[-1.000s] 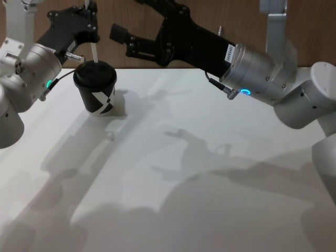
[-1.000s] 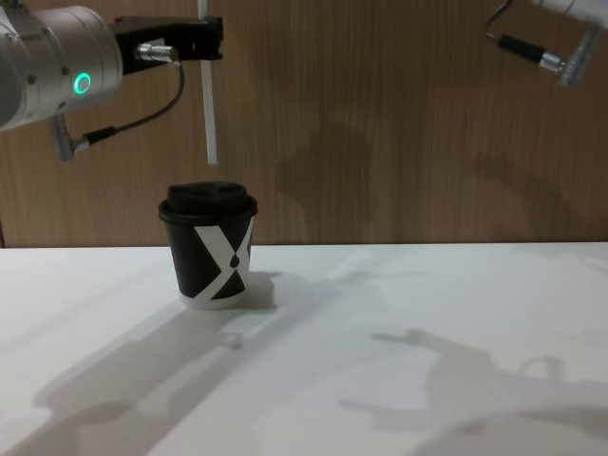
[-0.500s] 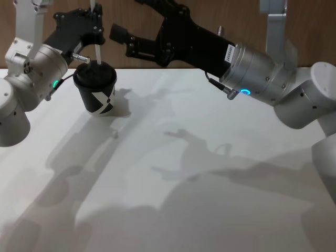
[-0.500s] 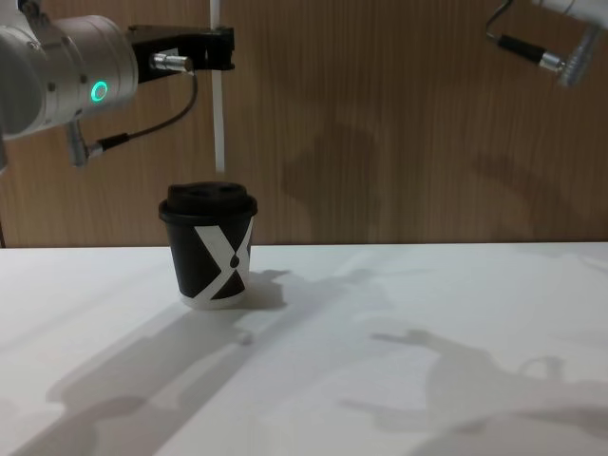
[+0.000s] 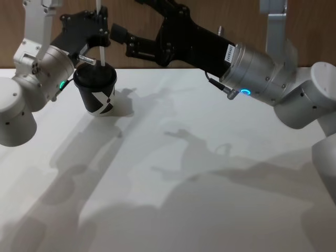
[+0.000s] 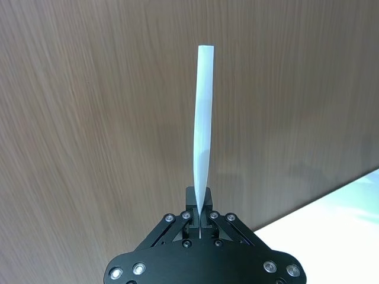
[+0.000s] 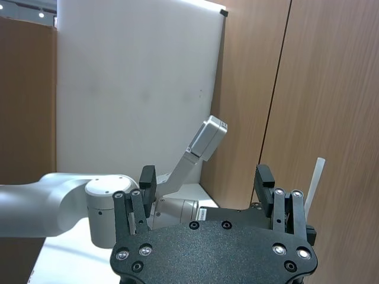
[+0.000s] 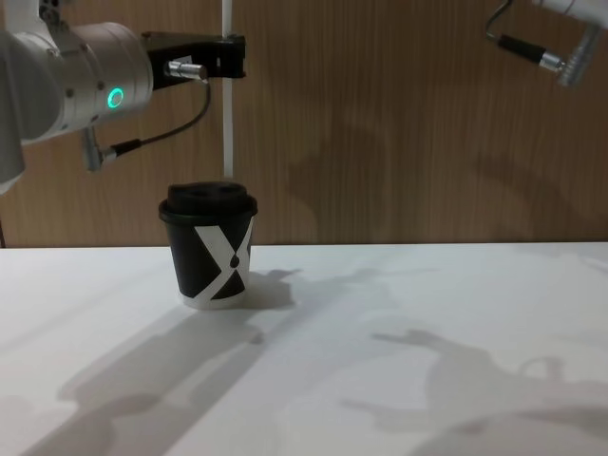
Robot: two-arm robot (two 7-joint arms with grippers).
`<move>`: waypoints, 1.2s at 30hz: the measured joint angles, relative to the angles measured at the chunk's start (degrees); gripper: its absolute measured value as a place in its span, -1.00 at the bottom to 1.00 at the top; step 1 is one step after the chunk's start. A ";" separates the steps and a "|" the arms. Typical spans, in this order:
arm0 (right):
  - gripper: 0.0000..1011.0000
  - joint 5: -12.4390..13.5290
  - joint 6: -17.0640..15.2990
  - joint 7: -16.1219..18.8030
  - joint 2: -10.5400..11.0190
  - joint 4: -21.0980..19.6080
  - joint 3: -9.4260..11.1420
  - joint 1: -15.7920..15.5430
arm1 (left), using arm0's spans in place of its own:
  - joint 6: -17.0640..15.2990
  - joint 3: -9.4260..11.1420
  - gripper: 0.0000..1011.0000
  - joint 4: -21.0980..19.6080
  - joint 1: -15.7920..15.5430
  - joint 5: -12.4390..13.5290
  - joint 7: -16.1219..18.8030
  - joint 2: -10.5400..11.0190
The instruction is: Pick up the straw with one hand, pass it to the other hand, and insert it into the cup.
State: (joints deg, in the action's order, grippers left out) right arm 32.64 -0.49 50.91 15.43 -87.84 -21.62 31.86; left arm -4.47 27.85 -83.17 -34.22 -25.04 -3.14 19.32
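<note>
The black cup (image 8: pixel 210 255) with a white X mark and black lid stands at the table's far left, also seen in the head view (image 5: pixel 97 90). My left gripper (image 8: pixel 228 55) is shut on the white straw (image 8: pixel 228 123), holding it upright above the cup. The straw's lower end hangs just over the right part of the lid. In the left wrist view the straw (image 6: pixel 203 136) rises from the shut left gripper (image 6: pixel 201 216). My right gripper (image 5: pixel 123 41) hangs open and empty in the air to the right of the cup, fingers (image 7: pixel 265 177) spread wide.
The white table (image 5: pixel 199 157) stretches out in front of and to the right of the cup. A brown wooden wall (image 8: pixel 399 123) stands close behind the table. The right arm's silver body (image 5: pixel 257 73) reaches across the far right side.
My left gripper has carried the straw to the right and slightly down, from over the lid's left-middle to over its right part. The cup and right arm have not moved.
</note>
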 joint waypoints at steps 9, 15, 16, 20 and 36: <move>0.98 0.00 0.00 0.00 0.00 0.00 0.00 0.00 | -0.29 0.42 -0.98 1.08 -0.53 1.40 0.59 -1.10; 0.98 0.00 0.00 0.00 0.00 0.00 0.00 0.00 | -0.38 0.51 -0.98 1.72 -0.83 2.07 0.86 -1.71; 0.98 0.00 0.00 0.00 0.00 0.00 0.00 0.00 | -0.40 0.52 -0.97 1.83 -0.85 2.15 0.89 -1.77; 0.98 0.00 0.00 0.00 0.00 0.00 0.00 0.00 | -0.48 0.51 -0.98 2.27 -1.01 2.57 1.05 -2.14; 0.98 0.00 0.00 0.00 0.00 0.00 0.00 0.00 | -0.61 -0.36 -0.98 2.46 -0.94 3.48 1.17 -2.59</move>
State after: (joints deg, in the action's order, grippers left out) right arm 32.64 -0.49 50.91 15.43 -87.83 -21.62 31.86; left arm -5.08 27.49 -80.71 -35.17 -21.56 -1.97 16.73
